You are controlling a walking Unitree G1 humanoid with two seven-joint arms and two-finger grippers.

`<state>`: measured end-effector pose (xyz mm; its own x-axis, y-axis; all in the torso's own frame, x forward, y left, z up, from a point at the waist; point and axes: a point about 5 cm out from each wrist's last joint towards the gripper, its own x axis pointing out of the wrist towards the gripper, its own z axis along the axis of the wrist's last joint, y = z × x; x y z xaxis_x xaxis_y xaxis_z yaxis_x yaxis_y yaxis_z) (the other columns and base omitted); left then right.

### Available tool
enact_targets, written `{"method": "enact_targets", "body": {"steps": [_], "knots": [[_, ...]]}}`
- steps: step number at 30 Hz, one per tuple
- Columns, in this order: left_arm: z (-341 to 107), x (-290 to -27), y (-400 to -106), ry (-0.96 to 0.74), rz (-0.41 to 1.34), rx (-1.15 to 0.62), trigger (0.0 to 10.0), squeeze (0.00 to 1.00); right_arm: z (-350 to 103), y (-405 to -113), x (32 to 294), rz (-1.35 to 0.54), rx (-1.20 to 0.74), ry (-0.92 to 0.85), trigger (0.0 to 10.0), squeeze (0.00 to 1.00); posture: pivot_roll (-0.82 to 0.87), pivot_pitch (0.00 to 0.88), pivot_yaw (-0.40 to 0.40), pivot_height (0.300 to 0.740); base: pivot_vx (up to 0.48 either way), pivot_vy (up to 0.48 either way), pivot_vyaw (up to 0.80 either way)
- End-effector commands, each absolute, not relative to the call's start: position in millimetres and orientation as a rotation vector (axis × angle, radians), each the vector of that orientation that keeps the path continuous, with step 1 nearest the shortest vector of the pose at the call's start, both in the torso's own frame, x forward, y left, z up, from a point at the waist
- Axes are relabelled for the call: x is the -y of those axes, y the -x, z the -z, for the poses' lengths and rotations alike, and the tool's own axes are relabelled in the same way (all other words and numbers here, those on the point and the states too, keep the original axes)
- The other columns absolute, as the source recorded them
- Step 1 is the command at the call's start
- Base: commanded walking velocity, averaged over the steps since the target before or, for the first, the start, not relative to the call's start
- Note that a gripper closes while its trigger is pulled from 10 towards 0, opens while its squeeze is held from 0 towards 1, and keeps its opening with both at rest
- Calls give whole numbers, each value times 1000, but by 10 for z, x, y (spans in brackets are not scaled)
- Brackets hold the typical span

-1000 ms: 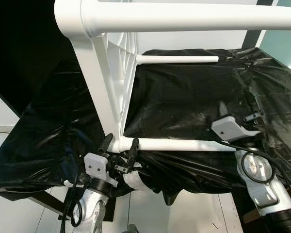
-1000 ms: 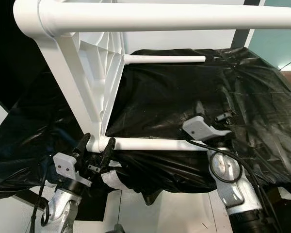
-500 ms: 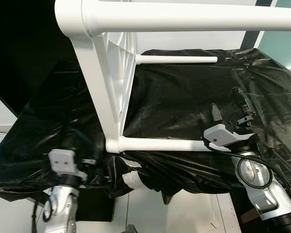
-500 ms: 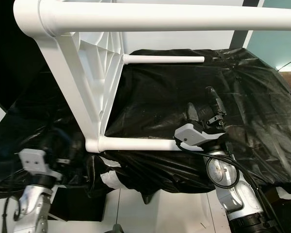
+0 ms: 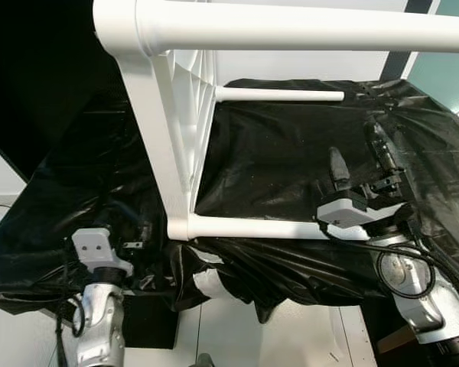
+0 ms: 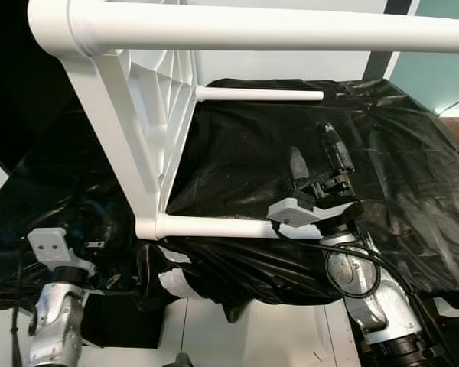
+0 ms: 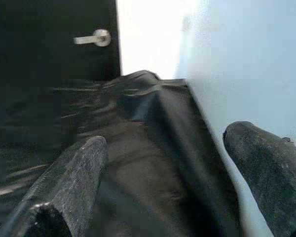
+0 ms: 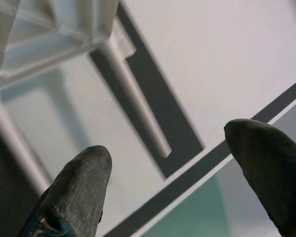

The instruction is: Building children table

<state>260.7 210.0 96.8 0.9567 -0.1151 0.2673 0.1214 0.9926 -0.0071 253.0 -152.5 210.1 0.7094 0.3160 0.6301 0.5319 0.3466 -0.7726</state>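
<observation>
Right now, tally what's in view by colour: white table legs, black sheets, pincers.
White table legs on the frame: 4 (near upper, near lower, far upper, far lower)
Black plastic sheet: 1
Pincers: 2 (left pincer, right pincer)
Total: 7

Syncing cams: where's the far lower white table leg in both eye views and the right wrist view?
Left eye: far white leg, upper middle, over black sheet.
Right eye: upper middle.
Right wrist: probably the rod at the left edge.
Shared landmark: ribbed tabletop underside.
</observation>
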Motion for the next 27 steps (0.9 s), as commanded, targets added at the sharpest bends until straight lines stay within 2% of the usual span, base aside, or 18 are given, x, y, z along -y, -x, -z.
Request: {"method": "enact_targets", "body": {"steps": [1, 6, 21, 27], "knots": [[-922, -2129, -2636, 43, -59, 256, 10000, 0, -2172, -2499, 1482, 163, 884, 1263, 10000, 0, 126, 0, 32, 740, 0, 0, 0], [-835, -1921, -2698, 73, -26, 226, 10000, 0, -2371, -2427, 1485, 232, 959, 1244, 10000, 0, 106, 0, 42, 740, 0, 0, 0], [-665, -1840, -2665, 35, -6, 172, 10000, 0, -2718, -2251, 1596, 434, 1045, 1194, 10000, 0, 92, 0, 64, 740, 0, 0, 0], [-612, -1836, -2652, 8, 4, 154, 10000, 0, -2895, -2270, 1613, 469, 1039, 1169, 10000, 0, 86, 0, 70, 740, 0, 0, 0]]}}
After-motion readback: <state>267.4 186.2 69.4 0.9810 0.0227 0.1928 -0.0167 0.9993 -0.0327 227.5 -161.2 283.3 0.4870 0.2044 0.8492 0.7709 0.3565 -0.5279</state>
